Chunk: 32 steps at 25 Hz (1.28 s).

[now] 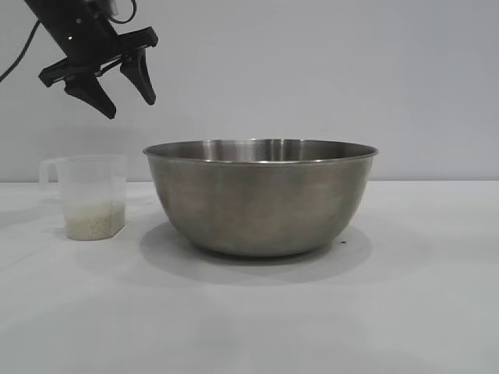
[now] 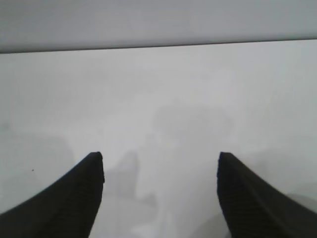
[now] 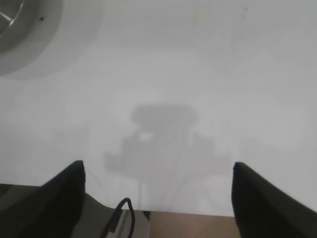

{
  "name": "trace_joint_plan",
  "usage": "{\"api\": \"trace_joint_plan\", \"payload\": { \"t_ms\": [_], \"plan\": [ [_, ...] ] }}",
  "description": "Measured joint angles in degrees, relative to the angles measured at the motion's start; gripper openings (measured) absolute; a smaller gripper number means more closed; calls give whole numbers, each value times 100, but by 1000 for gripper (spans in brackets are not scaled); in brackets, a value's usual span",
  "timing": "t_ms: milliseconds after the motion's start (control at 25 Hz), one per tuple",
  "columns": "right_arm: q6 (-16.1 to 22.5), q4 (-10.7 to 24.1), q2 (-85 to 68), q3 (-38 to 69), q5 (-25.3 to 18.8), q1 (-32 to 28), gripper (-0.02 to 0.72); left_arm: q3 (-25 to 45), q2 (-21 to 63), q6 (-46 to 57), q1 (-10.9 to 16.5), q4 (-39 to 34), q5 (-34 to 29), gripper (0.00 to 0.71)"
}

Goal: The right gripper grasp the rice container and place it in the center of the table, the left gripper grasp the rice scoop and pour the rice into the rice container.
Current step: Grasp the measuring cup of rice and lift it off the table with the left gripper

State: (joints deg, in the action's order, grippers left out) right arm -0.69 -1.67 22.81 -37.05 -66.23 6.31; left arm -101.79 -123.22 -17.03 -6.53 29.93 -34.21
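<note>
In the exterior view, the left gripper (image 1: pixel 125 97) hangs in the air at the upper left, above and slightly to the right of the rice scoop, touching nothing. Its two dark fingers point downward and are spread wide with nothing between them. The left wrist view shows the same gripper (image 2: pixel 161 163) with its fingers wide apart over bare white table (image 2: pixel 163 89).

Below it stands one rice scoop (image 1: pixel 90 196), upright on the table (image 1: pixel 249 312), its loop handle turned toward the left edge of the exterior view. A single pale layer of rice (image 1: pixel 94 220) fills the lowest part of the scoop.

Just to the right of the scoop, apart from it, sits one rice container (image 1: pixel 260 195), upright near the middle of the table. Its bottom inside is not visible from this level angle.

The right arm does not appear in the exterior view. In the right wrist view, the right gripper (image 3: pixel 158 171) has its two fingers spread wide and empty above the table (image 3: pixel 163 64), near the table's edge, with the rim of the rice container (image 3: pixel 12 25) in one corner, well apart from the fingers.
</note>
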Motion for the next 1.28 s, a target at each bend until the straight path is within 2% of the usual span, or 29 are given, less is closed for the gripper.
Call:
{"api": "trace_joint_plan", "payload": {
  "t_ms": [360,600,800,1280],
  "plan": [
    [0,0,-1581,670,57,0,543,0,0,-2,0,-74,0,430],
    [-70,-55,-1968,907,76,0,543,0,0,-12,0,-255,0,430],
    [-306,-216,-2203,907,76,0,543,0,0,-24,0,-357,0,430],
    [-365,-284,-2376,907,76,0,543,0,0,-208,0,-417,-56,430]
  ]
}}
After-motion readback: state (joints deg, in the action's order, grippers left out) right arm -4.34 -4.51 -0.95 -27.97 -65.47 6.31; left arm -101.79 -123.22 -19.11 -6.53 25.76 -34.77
